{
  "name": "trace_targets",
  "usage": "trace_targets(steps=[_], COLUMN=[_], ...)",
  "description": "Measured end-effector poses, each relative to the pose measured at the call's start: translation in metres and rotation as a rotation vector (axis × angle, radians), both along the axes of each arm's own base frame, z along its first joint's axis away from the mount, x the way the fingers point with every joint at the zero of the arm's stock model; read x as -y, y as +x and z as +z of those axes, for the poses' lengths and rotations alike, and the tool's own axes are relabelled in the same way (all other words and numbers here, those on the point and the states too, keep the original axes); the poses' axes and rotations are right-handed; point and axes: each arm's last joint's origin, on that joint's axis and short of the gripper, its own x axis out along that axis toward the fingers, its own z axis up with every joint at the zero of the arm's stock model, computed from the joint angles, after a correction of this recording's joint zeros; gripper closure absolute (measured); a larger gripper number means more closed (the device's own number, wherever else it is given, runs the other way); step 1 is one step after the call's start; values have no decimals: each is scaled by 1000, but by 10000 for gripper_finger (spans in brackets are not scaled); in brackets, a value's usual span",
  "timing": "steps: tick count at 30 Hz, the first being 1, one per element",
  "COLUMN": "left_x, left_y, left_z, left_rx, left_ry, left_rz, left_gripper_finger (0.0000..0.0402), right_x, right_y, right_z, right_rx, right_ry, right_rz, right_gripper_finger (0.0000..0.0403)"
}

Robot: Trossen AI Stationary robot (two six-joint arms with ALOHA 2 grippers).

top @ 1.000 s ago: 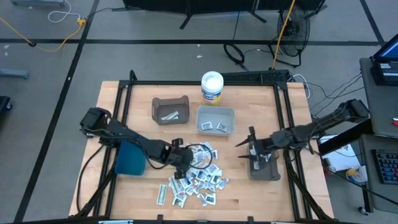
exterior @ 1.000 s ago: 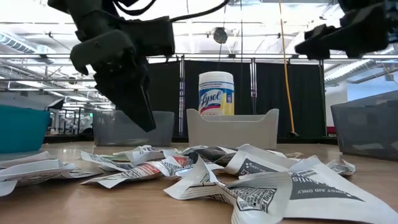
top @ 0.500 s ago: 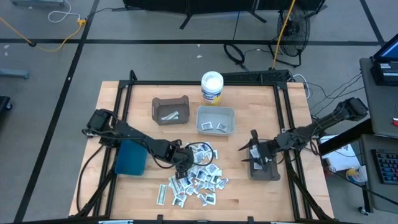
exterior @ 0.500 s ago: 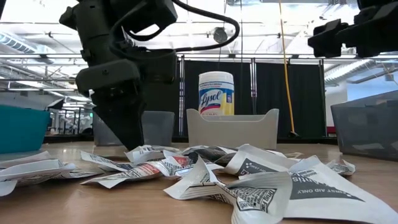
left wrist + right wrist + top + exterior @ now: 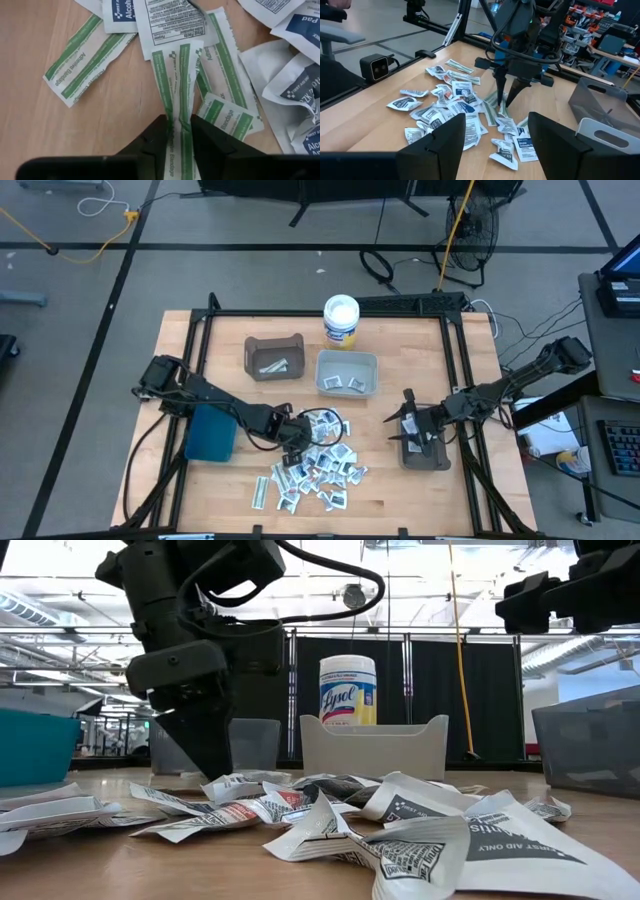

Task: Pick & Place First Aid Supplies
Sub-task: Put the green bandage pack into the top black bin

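The first aid supplies [image 5: 315, 470] lie in a loose heap of small white packets and green-striped strips on the wooden table's near middle, seen close in the low view [image 5: 330, 815]. My left gripper [image 5: 296, 437] is down at the heap's far-left edge, fingers pointing down, closing on a green-striped bandage strip [image 5: 172, 75]. The right wrist view shows it from across the table [image 5: 502, 97]. My right gripper [image 5: 410, 425] hangs open above the dark grey bin [image 5: 425, 450] at the table's right, touching nothing, its fingers wide apart [image 5: 497, 150]. My left gripper has the green-striped bandage strip between its two fingers, one finger [image 5: 160, 137] on each long edge, at a point near its middle [image 5: 177, 117]. It comes from above, pointing down. The strip is creased along its length there; its far end [image 5: 170, 55] lies on top of a white packet.
A brown bin [image 5: 274, 357] and a light grey bin [image 5: 347, 373], both holding a few packets, stand at the far middle. The white round tub [image 5: 341, 320] stands behind them. A teal bin [image 5: 210, 432] sits at the left under the left arm. Bare wood lies between heap and right bin.
My left gripper has come down from above the table onto the heap's far-left edge, moving a little toward the near edge, and has stayed there for the last half second. My right gripper has shifted slightly toward the near edge above the dark grey bin.
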Motion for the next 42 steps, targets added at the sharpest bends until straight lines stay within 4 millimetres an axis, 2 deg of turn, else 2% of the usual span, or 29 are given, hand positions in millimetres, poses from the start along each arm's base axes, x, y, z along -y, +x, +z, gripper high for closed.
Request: trace_targets(steps=[9, 14, 21, 28, 33, 37, 42], left_x=[1, 2, -12, -41, -72, -101, -139], left_y=[-2, -10, -29, -47, -60, -66, -68], left_z=[3, 23, 53, 82, 99, 106, 105], left_rx=[0, 16, 3, -17, -62, -97, -163], left_ry=[-13, -27, 93, 235, 380, 417, 447], left_rz=[-8, -20, 18, 51, 72, 90, 112], left_gripper_finger=[348, 351, 351, 351, 350, 350, 350], right_x=[0, 0, 0, 0, 0, 0, 0], right_y=[0, 0, 0, 0, 0, 0, 0], right_z=[0, -1, -1, -1, -1, -1, -1], right_rx=[-2, -8, -8, -12, -13, -13, -15], right_ry=[0, -3, -3, 11, 11, 11, 10], right_rz=[0, 0, -1, -4, -3, -3, -3], right_gripper_finger=[193, 193, 193, 193, 193, 193, 193])
